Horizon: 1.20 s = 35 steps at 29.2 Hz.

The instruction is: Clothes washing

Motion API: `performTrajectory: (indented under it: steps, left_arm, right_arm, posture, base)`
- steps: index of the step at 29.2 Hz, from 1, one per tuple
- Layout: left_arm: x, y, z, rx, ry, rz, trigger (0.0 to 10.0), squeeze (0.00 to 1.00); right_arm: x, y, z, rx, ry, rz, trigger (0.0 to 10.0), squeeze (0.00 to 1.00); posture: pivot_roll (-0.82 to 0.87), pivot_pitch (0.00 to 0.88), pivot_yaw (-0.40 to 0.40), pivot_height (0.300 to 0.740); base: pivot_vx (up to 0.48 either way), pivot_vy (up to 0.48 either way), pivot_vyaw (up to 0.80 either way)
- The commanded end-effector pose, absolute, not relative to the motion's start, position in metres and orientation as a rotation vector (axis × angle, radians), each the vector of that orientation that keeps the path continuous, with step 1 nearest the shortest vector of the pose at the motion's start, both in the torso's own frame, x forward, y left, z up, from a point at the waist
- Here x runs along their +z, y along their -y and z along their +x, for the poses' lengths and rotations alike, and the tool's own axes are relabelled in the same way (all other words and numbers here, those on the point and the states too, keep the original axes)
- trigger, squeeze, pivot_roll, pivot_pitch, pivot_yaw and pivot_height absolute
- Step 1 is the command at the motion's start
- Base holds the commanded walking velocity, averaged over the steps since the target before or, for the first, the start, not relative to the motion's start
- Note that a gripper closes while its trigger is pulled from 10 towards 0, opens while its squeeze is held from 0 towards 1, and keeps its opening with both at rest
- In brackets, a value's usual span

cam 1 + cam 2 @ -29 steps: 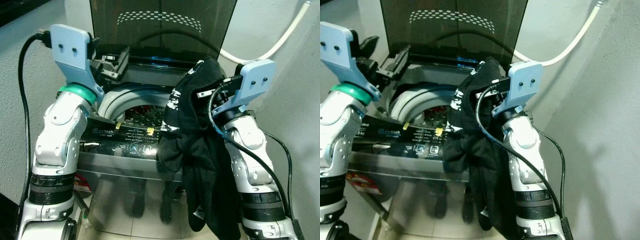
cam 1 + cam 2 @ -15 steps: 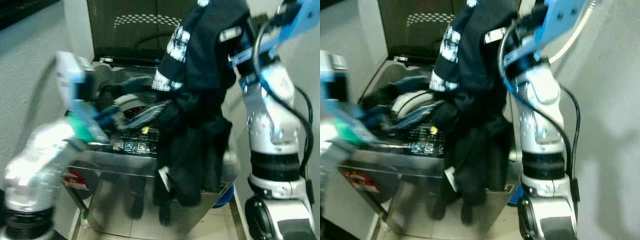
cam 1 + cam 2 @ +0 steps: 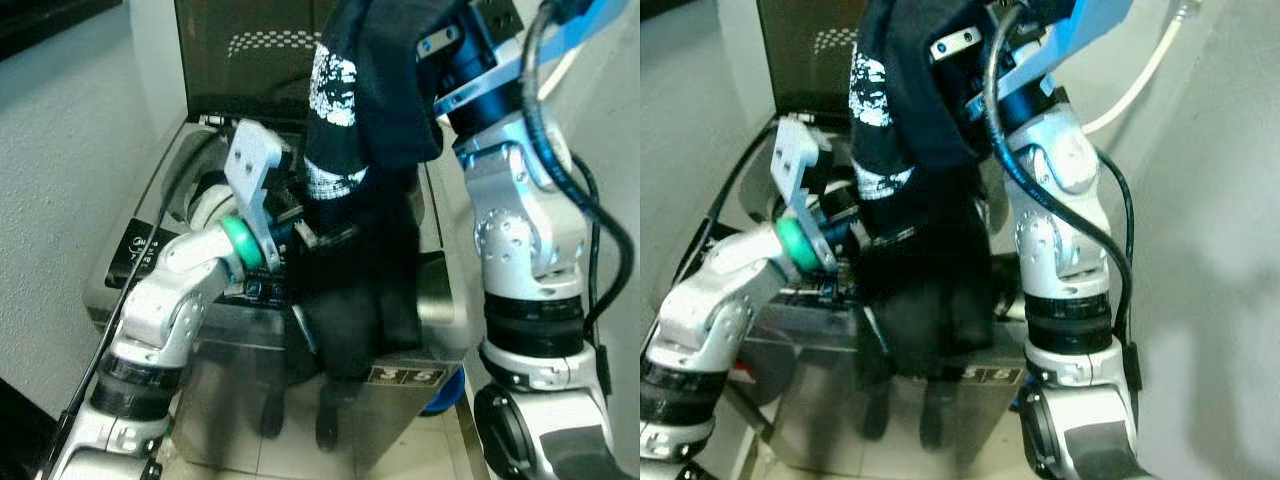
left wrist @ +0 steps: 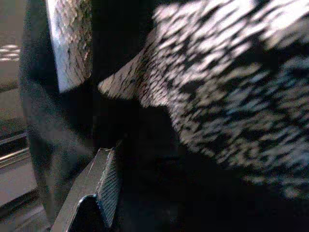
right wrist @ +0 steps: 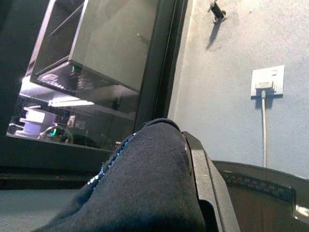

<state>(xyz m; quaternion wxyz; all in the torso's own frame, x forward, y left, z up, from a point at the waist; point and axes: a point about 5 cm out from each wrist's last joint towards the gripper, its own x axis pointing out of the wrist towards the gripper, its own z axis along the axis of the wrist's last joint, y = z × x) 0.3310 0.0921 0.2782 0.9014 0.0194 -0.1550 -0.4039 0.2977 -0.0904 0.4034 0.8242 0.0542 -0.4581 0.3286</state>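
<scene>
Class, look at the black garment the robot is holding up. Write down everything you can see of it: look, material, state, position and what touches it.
The black garment is a dark, soft knit fabric with white speckled print patches near its upper part. It hangs bunched from the right gripper, raised high in front of the open lid, and drapes down over the front of the washing machine. The left gripper reaches into its middle folds. Its exact type cannot be told.

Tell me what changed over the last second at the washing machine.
The right gripper lifted the black garment from beside the tub to high above the washing machine. The left gripper swung in from the tub's left against the hanging cloth. The lid stayed open, and the garment stayed gripped.
</scene>
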Motion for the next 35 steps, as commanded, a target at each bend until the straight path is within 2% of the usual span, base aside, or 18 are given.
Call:
performTrajectory:
  steps: [1, 2, 3, 4, 11, 13, 16, 17, 18, 19, 20, 23, 25, 28, 32, 33, 34, 35]
  left_arm:
    - [0.274, -0.095, 0.338, -0.775, 0.303, 0.052, 7.0, 0.0]
    - [0.277, -0.098, 0.345, -0.726, 0.31, 0.054, 6.3, 0.0]
    - [0.277, -0.098, 0.345, -0.726, 0.31, 0.054, 6.3, 0.0]
    - [0.28, -0.103, 0.351, -0.675, 0.318, 0.051, 0.0, 0.0]
    - [0.291, -0.121, 0.366, -0.526, 0.365, 0.084, 0.0, 0.0]
    - [0.298, -0.138, 0.376, -0.39, 0.39, 0.121, 0.0, 0.0]
    - [0.298, -0.138, 0.376, -0.39, 0.39, 0.121, 0.0, 0.0]
    - [0.305, -0.15, 0.381, -0.309, 0.41, 0.146, 2.0, 0.0]
    - [0.31, -0.161, 0.385, -0.25, 0.424, 0.162, 4.6, 0.0]
    - [0.31, -0.161, 0.385, -0.25, 0.424, 0.162, 4.6, 0.0]
    - [0.324, -0.179, 0.389, -0.171, 0.45, 0.209, 10.0, 0.0]
    - [0.333, -0.192, 0.392, -0.13, 0.459, 0.266, 10.0, 0.0]
    - [0.321, -0.195, 0.395, -0.231, 0.344, 0.371, 10.0, 0.0]
    - [0.298, -0.187, 0.39, -0.372, 0.242, 0.336, 10.0, 0.0]
    - [0.291, -0.184, 0.388, -0.417, 0.218, 0.311, 10.0, 0.0]
    - [0.286, -0.18, 0.383, -0.465, 0.208, 0.285, 10.0, 0.09]
    - [0.286, -0.18, 0.383, -0.465, 0.208, 0.285, 10.0, 0.09]
    - [0.283, -0.178, 0.38, -0.496, 0.207, 0.275, 10.0, 1.0]
  right_arm:
    - [0.407, 0.093, 0.292, 0.707, 1.006, 0.129, 10.0, 0.0]
    - [0.405, 0.095, 0.292, 0.702, 0.999, 0.136, 10.0, 0.0]
    - [0.405, 0.095, 0.292, 0.702, 0.999, 0.136, 10.0, 0.0]
    - [0.403, 0.098, 0.293, 0.694, 0.991, 0.142, 10.0, 0.0]
    - [0.395, 0.103, 0.296, 0.664, 0.963, 0.139, 10.0, 0.0]
    - [0.384, 0.105, 0.305, 0.64, 0.912, 0.118, 10.0, 0.0]
    - [0.384, 0.105, 0.305, 0.64, 0.912, 0.118, 10.0, 0.0]
    - [0.373, 0.104, 0.315, 0.595, 0.863, 0.048, 10.0, 0.0]
    - [0.362, 0.102, 0.326, 0.561, 0.805, -0.007, 10.0, 0.0]
    - [0.362, 0.102, 0.326, 0.561, 0.805, -0.007, 10.0, 0.0]
    - [0.342, 0.089, 0.348, 0.474, 0.694, -0.132, 10.0, 0.0]
    - [0.325, 0.072, 0.363, 0.419, 0.624, -0.228, 10.0, 0.0]
    - [0.298, 0.036, 0.378, 0.385, 0.504, -0.354, 10.0, 0.0]
    - [0.28, 0.015, 0.38, 0.396, 0.419, -0.4, 10.0, 0.0]
    - [0.275, 0.009, 0.379, 0.414, 0.4, -0.409, 10.0, 0.0]
    - [0.272, 0.006, 0.378, 0.427, 0.396, -0.425, 10.0, 0.0]
    - [0.272, 0.006, 0.378, 0.427, 0.396, -0.425, 10.0, 0.0]
    - [0.27, 0.004, 0.377, 0.435, 0.398, -0.437, 10.0, 0.0]
  posture:
    - [0.02, 0.028, 0.003, 0.74]
    - [0.02, 0.028, 0.003, 0.74]
    - [0.02, 0.028, 0.003, 0.74]
    - [0.02, 0.028, 0.003, 0.74]
    - [0.02, 0.025, 0.01, 0.74]
    - [0.02, 0.025, 0.01, 0.74]
    - [0.02, 0.025, 0.01, 0.74]
    - [0.01, 0.027, 0.01, 0.74]
    - [0.01, 0.027, 0.01, 0.74]
    - [0.01, 0.027, 0.01, 0.74]
    - [0.01, 0.037, 0.01, 0.74]
    - [0.01, 0.04, 0.007, 0.74]
    - [0.02, 0.044, 0.004, 0.74]
    - [0.03, 0.05, -0.003, 0.74]
    - [0.03, 0.05, -0.003, 0.74]
    - [0.04, 0.055, -0.009, 0.74]
    - [0.04, 0.055, -0.009, 0.74]
    - [0.04, 0.055, -0.009, 0.74]
  base:
    - [0.0, 0.0, 0.0]
    - [0.0, 0.0, 0.0]
    - [0.0, 0.0, 0.0]
    - [0.0, 0.0, 0.0]
    - [0.0, 0.0, 0.0]
    - [0.0, 0.0, 0.0]
    - [0.0, 0.0, 0.0]
    - [0.0, 0.0, 0.0]
    - [0.0, 0.0, 0.0]
    - [0.0, 0.0, 0.0]
    - [0.0, 0.0, 0.0]
    - [0.0, 0.0, 0.0]
    - [0.0, 0.0, 0.0]
    - [0.0, 0.0, 0.0]
    - [0.0, 0.0, 0.0]
    - [0.0, 0.0, 0.0]
    - [0.0, 0.0, 0.0]
    - [0.0, 0.0, 0.0]
